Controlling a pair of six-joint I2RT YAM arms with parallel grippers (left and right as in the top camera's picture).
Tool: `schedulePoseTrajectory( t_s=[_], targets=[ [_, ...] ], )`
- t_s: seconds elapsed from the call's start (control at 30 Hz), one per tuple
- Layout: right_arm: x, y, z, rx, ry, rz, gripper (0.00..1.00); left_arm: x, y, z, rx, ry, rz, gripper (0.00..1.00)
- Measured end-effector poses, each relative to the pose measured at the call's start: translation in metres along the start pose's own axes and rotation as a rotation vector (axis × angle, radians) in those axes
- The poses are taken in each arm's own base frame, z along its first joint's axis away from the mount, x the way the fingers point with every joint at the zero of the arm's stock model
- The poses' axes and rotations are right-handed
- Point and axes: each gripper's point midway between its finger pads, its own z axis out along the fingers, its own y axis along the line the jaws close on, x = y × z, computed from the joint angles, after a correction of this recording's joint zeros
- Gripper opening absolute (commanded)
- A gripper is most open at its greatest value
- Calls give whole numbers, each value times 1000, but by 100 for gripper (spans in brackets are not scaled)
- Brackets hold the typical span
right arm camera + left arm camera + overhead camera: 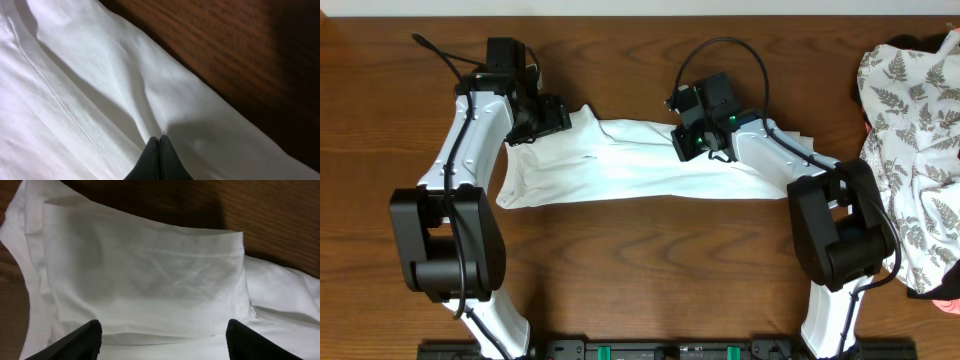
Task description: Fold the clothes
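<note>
Specimen: white T-shirt (640, 165). It is laid on the tabletop (640, 270), nearer the far edge than the near one, bunched into a long, creased band running from left to right. No chest print is seen in any view.

Handling, judged: the cloth is taken to be light, thin and quite limp. No shape is expected to be kept when it is lifted; sagging and bunching between the held points are expected. It is not considered fragile. Layers are stacked here, so a shallow pinch may take only the top ply.

Hold points, judged: the stitched hem (200, 250), seen in the left wrist view, is doubled and firmer. Hems and corners are preferred, two points well apart, so that an edge can be drawn taut.

Left tool (164, 342): jaws are spread wide over the cloth at its left end; nothing is held.

Right tool (159, 155): jaws are pressed together, tips on the cloth near its far edge. Whether a ply is pinched cannot be told.

A fern-print cloth (910, 150) is heaped at the right edge, apart from the shirt.
</note>
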Motion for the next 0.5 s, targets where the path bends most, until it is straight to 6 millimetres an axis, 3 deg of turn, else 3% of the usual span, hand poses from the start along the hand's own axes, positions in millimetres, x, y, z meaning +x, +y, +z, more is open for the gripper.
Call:
schedulePoseTrajectory(
  t_s=[0.27,0.5],
  targets=[
    [26,2,-1,-6,105,35,1,0,1,0,-4,-2,0,81],
    [42,19,-5,-102,170,65,1,-1,1,0,-7,-5,0,81]
  ],
)
